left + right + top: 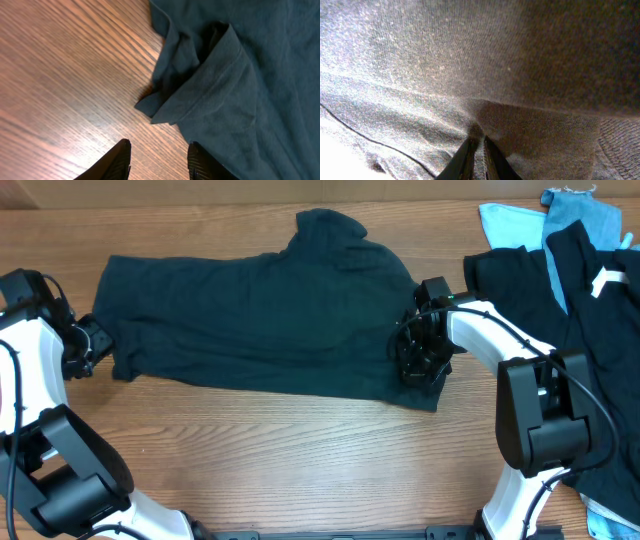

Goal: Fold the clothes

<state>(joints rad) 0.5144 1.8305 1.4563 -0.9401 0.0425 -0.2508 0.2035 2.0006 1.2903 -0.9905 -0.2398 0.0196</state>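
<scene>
A black T-shirt point(260, 315) lies spread across the middle of the table. My right gripper point(418, 358) sits on its right end and is shut on the cloth; the right wrist view shows the fingertips point(477, 142) pinching a fold of the fabric point(470, 60). My left gripper point(95, 340) is open at the shirt's left edge, just off the cloth. In the left wrist view its fingertips point(159, 150) hover over bare wood, with a folded corner of the shirt point(200, 85) just ahead.
A pile of more clothes lies at the right: black garments point(590, 310), one with white marks, and light blue pieces point(560, 220) at the far right corner. The wooden table point(300, 450) shows in front of the shirt.
</scene>
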